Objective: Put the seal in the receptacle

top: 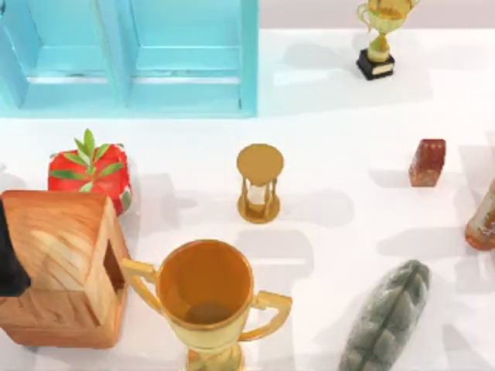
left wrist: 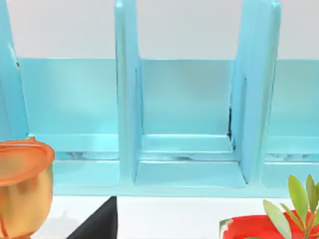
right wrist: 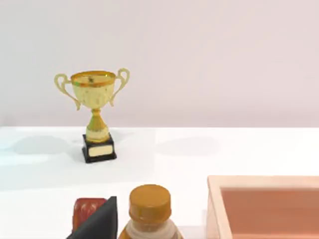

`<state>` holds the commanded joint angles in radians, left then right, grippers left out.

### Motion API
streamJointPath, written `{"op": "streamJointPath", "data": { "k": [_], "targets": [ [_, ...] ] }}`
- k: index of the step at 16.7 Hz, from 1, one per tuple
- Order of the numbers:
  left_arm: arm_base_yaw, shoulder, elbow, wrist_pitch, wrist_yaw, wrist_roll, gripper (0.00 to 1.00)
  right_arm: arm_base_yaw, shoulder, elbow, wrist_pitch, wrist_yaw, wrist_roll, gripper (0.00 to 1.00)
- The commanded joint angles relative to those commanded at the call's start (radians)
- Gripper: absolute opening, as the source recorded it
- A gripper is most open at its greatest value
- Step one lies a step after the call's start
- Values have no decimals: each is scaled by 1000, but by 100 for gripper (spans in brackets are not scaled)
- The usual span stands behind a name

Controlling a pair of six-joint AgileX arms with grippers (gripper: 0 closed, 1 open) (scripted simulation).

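On the worktop's (top: 332,139) right, the seal (top: 427,162) stood upright near a bottle (top: 483,220); my claws' state I couldn't tell.

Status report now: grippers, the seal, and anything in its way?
Left arm parked at table's left edge. Seal upright on the right side, untouched. Bottle stands just beside it.

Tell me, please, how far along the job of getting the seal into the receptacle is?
Nothing looks done yet: the seal stands untouched on the table, at the right side beside the orange-brown bottle. Nothing is in hand. Grasping it and carrying it to the peach-coloured box both remain.
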<state>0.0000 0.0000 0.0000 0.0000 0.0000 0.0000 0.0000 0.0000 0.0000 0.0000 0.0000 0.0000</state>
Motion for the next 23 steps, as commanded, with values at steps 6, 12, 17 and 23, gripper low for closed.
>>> {"op": "streamJointPath", "data": {
  "k": [6,12,17,23],
  "targets": [
    [0,0,0,0,0,0,100,16,99,93,-67,-6,11,100],
    [0,0,0,0,0,0,100,52,541,502,-334,-4,49,100],
    [0,0,0,0,0,0,100,89,1018,943,-629,1,97,100],
    [0,0,0,0,0,0,100,137,1588,1469,-982,-1,153,100]
  ]
}}
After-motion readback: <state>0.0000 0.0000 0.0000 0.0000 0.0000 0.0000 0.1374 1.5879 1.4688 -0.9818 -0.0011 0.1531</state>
